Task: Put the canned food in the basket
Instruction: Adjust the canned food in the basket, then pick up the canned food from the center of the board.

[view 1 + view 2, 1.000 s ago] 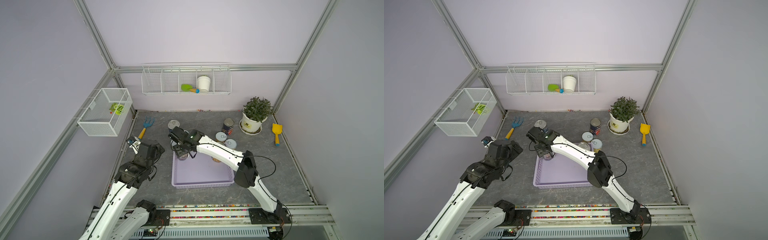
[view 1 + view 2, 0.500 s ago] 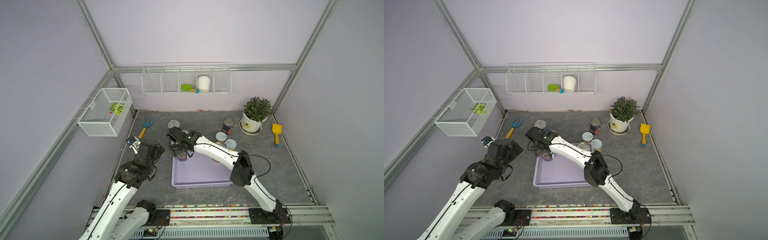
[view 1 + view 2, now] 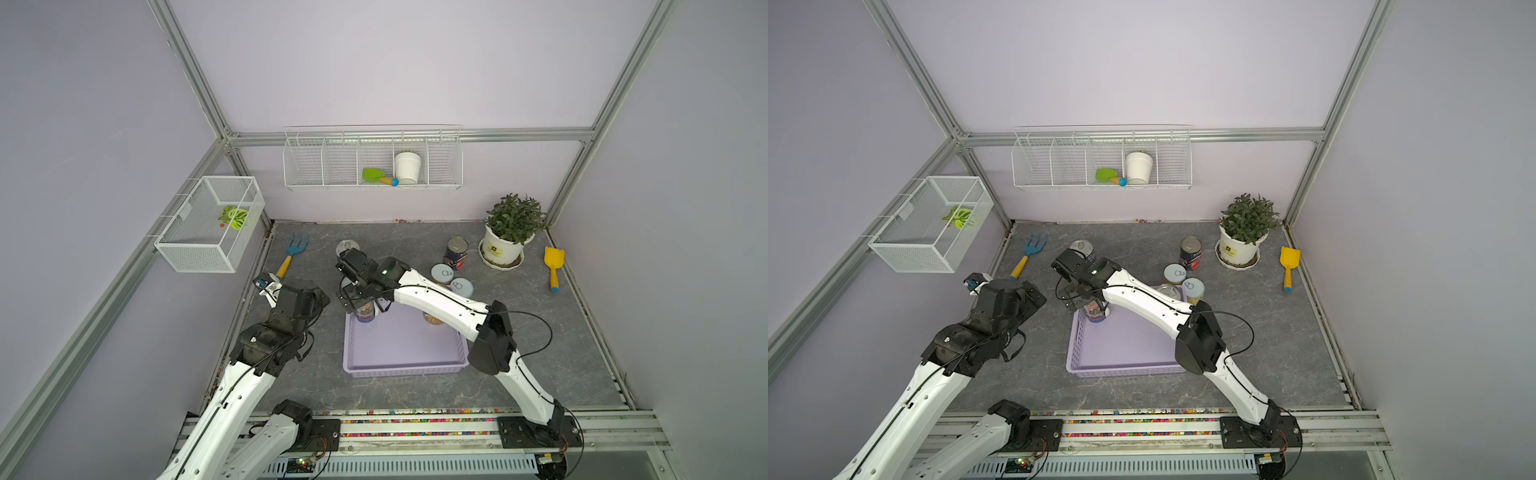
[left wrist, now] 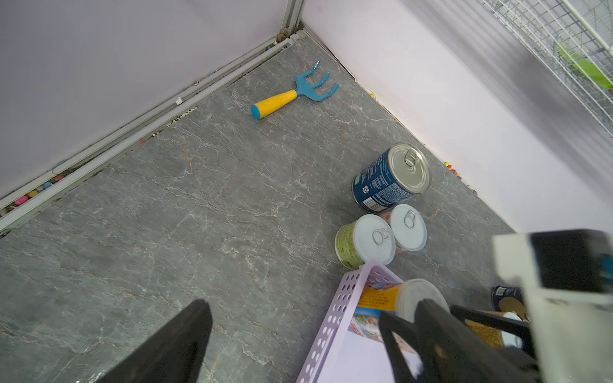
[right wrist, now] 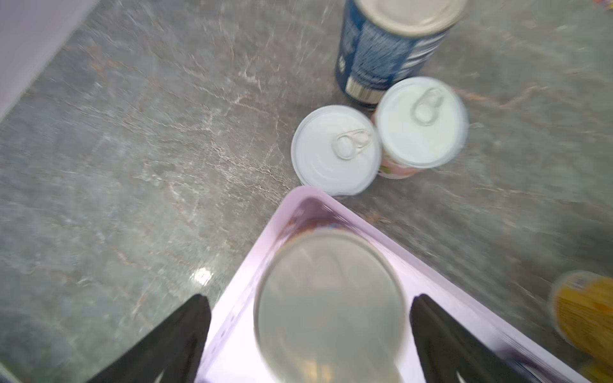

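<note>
Obs: right gripper [image 5: 308,300] has its black fingers spread wide, with clear gaps either side of a round silver-topped tin [image 3: 365,312]. The tin stands upright in the far left corner of the perforated lavender plastic basket [image 3: 403,368]. The left gripper [image 4: 311,303] is likewise open, over the grey marbled counter [image 4: 199,199].

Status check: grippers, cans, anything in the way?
Left gripper open, empty. Right gripper open, straddling can in basket corner. Two pale-lidded cans crowd that corner outside.

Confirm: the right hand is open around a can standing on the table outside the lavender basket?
No: the can stands inside the lavender basket, in its corner, as the right wrist view shows. The right hand is open around it.
</note>
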`<state>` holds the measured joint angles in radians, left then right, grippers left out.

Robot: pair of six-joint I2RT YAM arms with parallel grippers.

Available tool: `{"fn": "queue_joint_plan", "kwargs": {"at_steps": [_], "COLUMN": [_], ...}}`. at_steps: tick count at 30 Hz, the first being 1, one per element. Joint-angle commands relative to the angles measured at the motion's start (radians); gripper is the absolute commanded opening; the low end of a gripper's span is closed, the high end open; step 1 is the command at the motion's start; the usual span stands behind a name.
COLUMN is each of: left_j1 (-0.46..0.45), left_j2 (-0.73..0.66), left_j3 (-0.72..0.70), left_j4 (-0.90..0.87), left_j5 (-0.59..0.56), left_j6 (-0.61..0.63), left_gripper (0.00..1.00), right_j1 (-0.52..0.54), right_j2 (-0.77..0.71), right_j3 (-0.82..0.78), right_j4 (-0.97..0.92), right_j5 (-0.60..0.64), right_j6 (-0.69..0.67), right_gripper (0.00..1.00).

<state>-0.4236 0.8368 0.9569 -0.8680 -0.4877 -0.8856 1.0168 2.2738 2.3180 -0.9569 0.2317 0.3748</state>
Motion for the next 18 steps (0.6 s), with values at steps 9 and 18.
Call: {"fn": "queue_joint_plan", "kwargs": {"at_steps": [9,18], "left_j1": [0.006,0.006], "left_j2": [0.031,0.106], "left_j3": [-0.014,0.000], "left_j4": [0.020,0.029], "left_j5": [0.023,0.061], "left_j6": [0.012,0.034], "left_gripper": [1.00,1.00], "right_j1": [-0.246,-0.475], "right_j2": [-0.540,-0.406], "right_j3": [-0.508,-0.505], "right_j4": [0.154,0.158], "right_j5": [0.137,0.149], "right_j6": [0.050,0.055], "right_gripper": [0.98,0.98]}}
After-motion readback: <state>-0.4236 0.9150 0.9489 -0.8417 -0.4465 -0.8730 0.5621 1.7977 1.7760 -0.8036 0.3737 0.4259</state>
